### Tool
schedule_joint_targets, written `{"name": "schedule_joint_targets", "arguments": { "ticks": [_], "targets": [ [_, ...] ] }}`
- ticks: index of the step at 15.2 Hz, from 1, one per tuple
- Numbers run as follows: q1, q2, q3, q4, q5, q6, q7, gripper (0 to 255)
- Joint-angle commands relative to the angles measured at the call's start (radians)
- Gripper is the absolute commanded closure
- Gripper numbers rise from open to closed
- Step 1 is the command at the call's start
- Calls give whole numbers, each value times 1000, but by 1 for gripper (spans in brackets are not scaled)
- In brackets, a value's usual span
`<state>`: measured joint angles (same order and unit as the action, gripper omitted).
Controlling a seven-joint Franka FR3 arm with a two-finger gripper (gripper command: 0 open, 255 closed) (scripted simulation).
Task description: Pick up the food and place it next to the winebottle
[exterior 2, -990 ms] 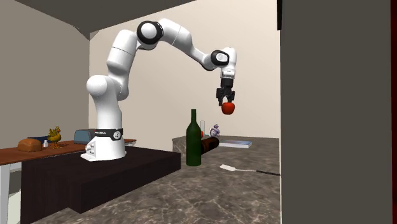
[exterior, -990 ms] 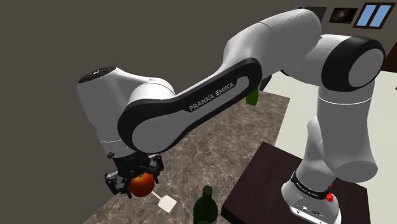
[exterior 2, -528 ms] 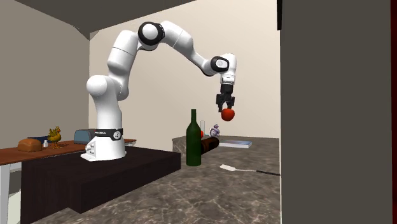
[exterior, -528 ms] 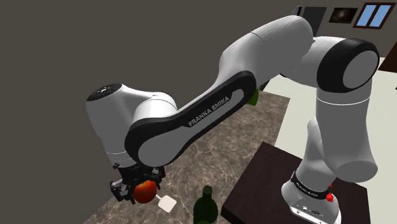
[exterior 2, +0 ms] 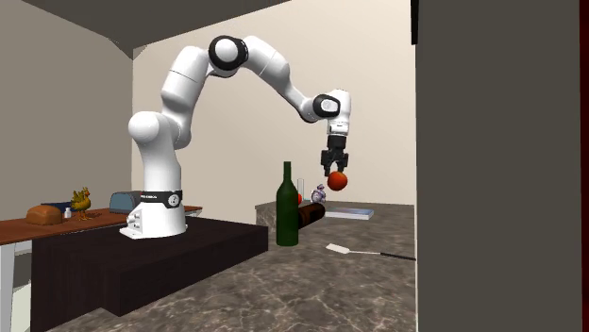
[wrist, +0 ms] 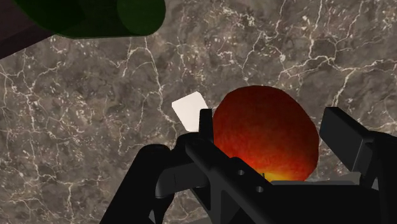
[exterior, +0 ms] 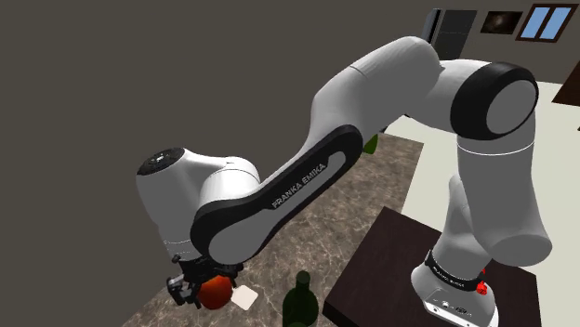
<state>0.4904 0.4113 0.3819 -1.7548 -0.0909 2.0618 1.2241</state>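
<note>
Red apple (wrist: 262,137) partly behind gripper (wrist: 272,125)

In the second exterior view, the apple (exterior 2: 337,181) hangs above the desk (exterior 2: 283,294), to the view's right of the wine bottle (exterior 2: 287,212); a spatula (exterior 2: 341,250) lies beneath.

Red fruit (wrist: 267,130) (in pincer (wrist: 271,122)) over veined counter (wrist: 95,108)

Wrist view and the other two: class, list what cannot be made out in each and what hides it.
Shoulder view: the bottle, its body cut off by the bottom edge.
Shoulder view: a green thing, mostly behind the arm.
Wrist view: the spatula, its handle behind the gripper and apple.
Second exterior view: small things beyond the bottle, too small to name.
</note>
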Motion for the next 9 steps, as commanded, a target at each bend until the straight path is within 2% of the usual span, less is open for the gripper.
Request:
{"name": "schedule_joint_targets", "arguments": {
  "ticks": [1, 9],
  "targets": [
    [1, 12, -3, -13, -5, 25, 2, 255],
    [10, 69, -15, -44, -28, 110, 12, 255]
  ]
}}
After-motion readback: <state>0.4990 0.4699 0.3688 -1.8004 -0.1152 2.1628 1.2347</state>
